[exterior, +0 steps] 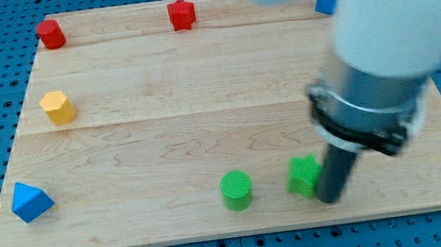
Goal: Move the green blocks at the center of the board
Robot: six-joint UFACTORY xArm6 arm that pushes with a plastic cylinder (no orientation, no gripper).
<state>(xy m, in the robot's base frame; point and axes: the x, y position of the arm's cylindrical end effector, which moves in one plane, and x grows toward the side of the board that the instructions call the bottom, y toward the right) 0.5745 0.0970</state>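
A: What do the green blocks look like, and where are they?

B: Two of them, both bright green, near the near edge of the wooden table (201,100), right of the middle. The green cylinder (236,190) stands upright with its round face up. The green star (303,175) sits just to its right, with a small gap between them.

A: And the end effector?

B: It is a plain dark rod, with no jaws to open or shut. My tip (329,199) rests on the table against the green star's right side, touching or just beside it; I cannot tell which. The arm's grey and white body looms blurred above it on the right.

A: What else lies around?

B: A blue pyramid-like block (29,202) at the near left corner. A yellow block (57,106) on the left side, farther back. A red cylinder (50,33) at the far left, a red star-like block (181,14) at the far middle, and a blue block (326,2) at the far right, partly hidden by the arm.
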